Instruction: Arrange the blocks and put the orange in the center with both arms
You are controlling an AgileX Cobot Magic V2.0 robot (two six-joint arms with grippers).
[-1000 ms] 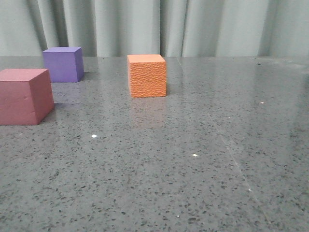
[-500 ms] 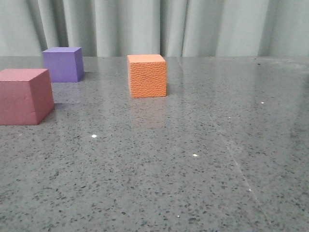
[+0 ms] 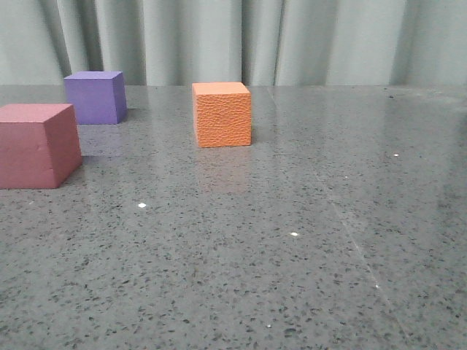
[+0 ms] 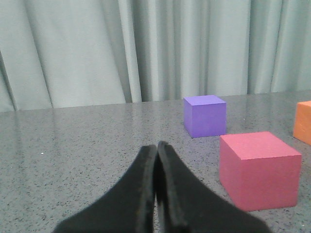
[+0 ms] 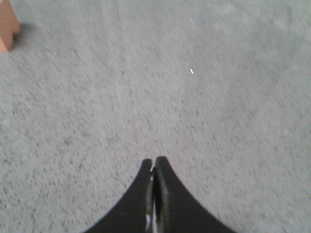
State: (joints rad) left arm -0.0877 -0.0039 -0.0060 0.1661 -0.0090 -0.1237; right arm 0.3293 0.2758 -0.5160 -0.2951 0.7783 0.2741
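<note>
Orange pebbled foam cube (image 3: 222, 114) stands on the speckled grey table (image 3: 292, 240); left pincer (image 4: 156, 151) and right pincer (image 5: 154, 165) are closed, empty.

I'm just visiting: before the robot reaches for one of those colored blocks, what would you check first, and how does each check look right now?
1. Left hand open to grasp: not ok, fingers shut together.
2. Right hand open: not ok, shut.
3. Both hands empty: ok.
4. Orange cube upright and standing apart from the others: ok.
5. Purple cube and pink-red cube untouched, flat on the tabletop: ok.
6. Orange cube between the other two: not ok, it sits to their right.
</note>
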